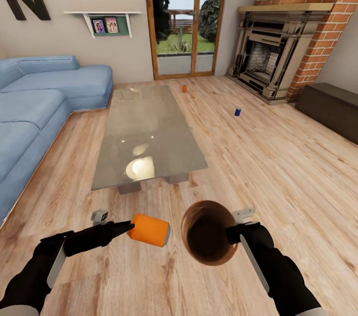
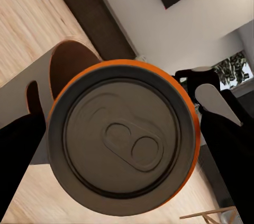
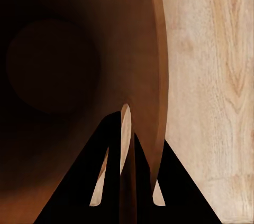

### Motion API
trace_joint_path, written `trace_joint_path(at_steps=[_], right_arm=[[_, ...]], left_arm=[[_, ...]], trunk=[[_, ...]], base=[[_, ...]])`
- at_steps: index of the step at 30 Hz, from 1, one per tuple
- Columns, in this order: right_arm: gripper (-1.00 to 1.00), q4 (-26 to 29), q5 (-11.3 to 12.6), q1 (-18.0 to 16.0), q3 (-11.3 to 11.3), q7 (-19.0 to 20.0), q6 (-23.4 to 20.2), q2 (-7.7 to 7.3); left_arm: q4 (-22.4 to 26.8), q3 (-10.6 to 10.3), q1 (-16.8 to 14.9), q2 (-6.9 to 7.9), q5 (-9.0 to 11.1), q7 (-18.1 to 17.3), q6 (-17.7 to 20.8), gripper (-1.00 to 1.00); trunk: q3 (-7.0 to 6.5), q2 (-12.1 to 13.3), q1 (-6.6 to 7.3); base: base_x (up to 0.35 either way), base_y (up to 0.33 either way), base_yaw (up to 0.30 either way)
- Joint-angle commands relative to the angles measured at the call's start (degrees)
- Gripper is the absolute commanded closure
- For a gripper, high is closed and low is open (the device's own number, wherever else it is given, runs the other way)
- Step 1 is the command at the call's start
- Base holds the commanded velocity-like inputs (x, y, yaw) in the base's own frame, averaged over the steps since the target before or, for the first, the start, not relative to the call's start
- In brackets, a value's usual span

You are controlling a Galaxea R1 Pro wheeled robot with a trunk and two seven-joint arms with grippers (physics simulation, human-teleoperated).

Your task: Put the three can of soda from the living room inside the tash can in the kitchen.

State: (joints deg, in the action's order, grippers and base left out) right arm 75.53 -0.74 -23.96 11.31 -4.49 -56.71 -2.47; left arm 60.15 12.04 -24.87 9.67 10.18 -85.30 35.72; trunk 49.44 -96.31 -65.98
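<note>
Left tool (image 1: 130, 230) is clamped on a small orange cylindrical soda can (image 1: 149, 230), held sideways so its silver end faces right, straight at the bucket. Up close in the left wrist view, that can (image 2: 124, 145) shows its dull metal lid, pull tab and stamped ring, with a thin orange rim all round.

Right tool (image 1: 231, 234) is pinched together on the rim of the small round tapered bucket (image 1: 209, 233), held upright so the shiny copper-brown inside opens upward. In the right wrist view the dark fingers (image 3: 135, 182) straddle the thin wall, one inside and one outside, and the bucket's smooth brown interior (image 3: 63, 65) curves away into shadow. My read: the mouth is turned up, so the can must be brought over it and dropped in; can and bucket sit just beside each other, not yet touching as far as I can tell.

Beyond the arms stretches pale wood-plank floor (image 1: 258, 166), grainy and matte. The long glass-topped low worktop (image 1: 144, 137) gleams with lamp reflections. Past its far corner stands a second orange can (image 1: 184, 88) on the floor, and well to the right a blue can (image 1: 237, 111), also on the floor, in front of the red-brick fireplace (image 1: 278, 57). A blue sectional sofa (image 1: 44, 102) lines the left.
</note>
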Motion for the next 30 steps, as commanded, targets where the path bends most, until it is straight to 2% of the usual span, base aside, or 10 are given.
trace_joint_path(at_steps=[1,9,11,14,21,23,27,30], right_arm=[[1.00,-0.48,0.55,-0.05,0.00,0.27,0.09,0.04],[1.00,-1.76,0.57,-0.05,0.02,0.27,3.21,0.10],[1.00,-1.82,0.57,-0.06,0.03,0.27,3.41,0.10],[1.00,-1.86,0.57,-0.06,0.03,0.27,3.55,0.10],[1.00,-1.87,0.57,-0.09,0.03,0.35,3.62,0.10],[1.00,-1.88,0.57,-0.07,0.03,0.35,3.62,0.10],[1.00,-1.88,0.57,-0.04,0.04,0.34,3.62,0.11],[1.00,-1.88,0.57,-0.05,1.79,0.29,3.62,0.12]], left_arm=[[-0.37,-0.03,0.00,-0.05,0.01,-0.09,-0.02,1.00],[-1.02,-0.26,0.00,-0.91,0.01,-1.36,-0.11,1.00],[-1.08,-0.38,0.00,-1.68,-0.01,-1.42,-0.14,1.00],[-1.14,-0.44,0.00,-3.60,-0.05,-1.37,-0.19,1.00],[-1.17,-0.59,0.00,-5.31,-0.07,-1.28,-0.21,1.00],[-1.17,-0.55,0.00,-6.88,-0.12,-1.23,-0.22,1.00],[-1.17,-0.55,0.00,-7.95,-0.15,-1.17,-0.28,1.00],[-1.17,-0.54,0.00,-8.56,-0.20,-1.06,-0.42,1.00]], trunk=[[-0.01,0.00,0.00],[-0.01,0.00,0.00],[-0.01,0.00,0.00],[-0.01,0.00,0.00],[-0.01,0.00,0.00],[-0.01,0.00,0.00],[-0.01,0.00,0.00],[-0.01,0.00,0.00]], base=[[0.000,0.000,0.000],[0.000,0.000,0.000],[0.000,0.000,0.000],[0.000,0.000,0.000],[0.000,0.000,0.000],[0.000,0.000,0.000],[0.000,0.000,0.000],[0.000,0.000,0.000]])
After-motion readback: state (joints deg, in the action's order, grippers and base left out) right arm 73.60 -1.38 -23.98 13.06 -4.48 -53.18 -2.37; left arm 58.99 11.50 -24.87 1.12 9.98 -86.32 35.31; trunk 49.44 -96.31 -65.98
